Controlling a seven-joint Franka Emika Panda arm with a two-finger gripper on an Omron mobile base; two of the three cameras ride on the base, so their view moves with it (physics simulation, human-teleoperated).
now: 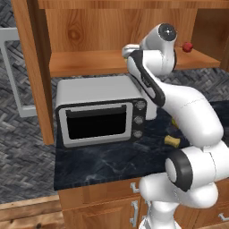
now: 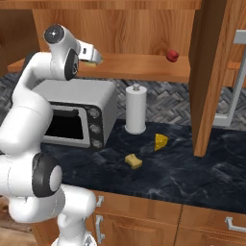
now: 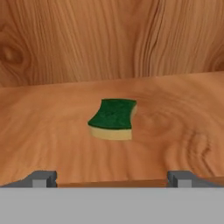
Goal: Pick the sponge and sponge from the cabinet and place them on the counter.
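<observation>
— Microwave first, on the left: a silver box with a black glass door (image 2: 72, 120) stands on the black-blue marbled surface (image 2: 192, 178), under the shelf of the large orange-brown wooden cabinet (image 2: 134, 29). What does the arm do above it?

— The white arm reaches up over the microwave, and its hand (image 2: 93, 56) sits at the front edge of the cabinet's wooden inner shelf (image 2: 139, 67), pointing inward. In the hand view the two dark fingertips (image 3: 43, 178) stand wide apart near the bottom corners with nothing between them, so the hand is released.

— And the sponge it faces?

— The small block with a dark green top and a yellow underside (image 3: 113, 119) lies flat on the shelf, centred ahead of the spread fingers and well apart from them, short of the cabinet's back wall.

— Moving right along the surface?

— A white paper-towel roll on a stand (image 2: 135, 110) is upright just right of the microwave. In front of it, toward the surface's near edge, lies the dull olive-yellow sponge block (image 2: 133, 161), already down on the surface. Just beyond that and slightly right rests a yellow cheese wedge (image 2: 161, 141).

— Anything further right?

— A small round red fruit (image 2: 172, 55) sits on the shelf, well right of the hand. An open cabinet door (image 2: 209, 77) hangs edge-on beyond it.
</observation>
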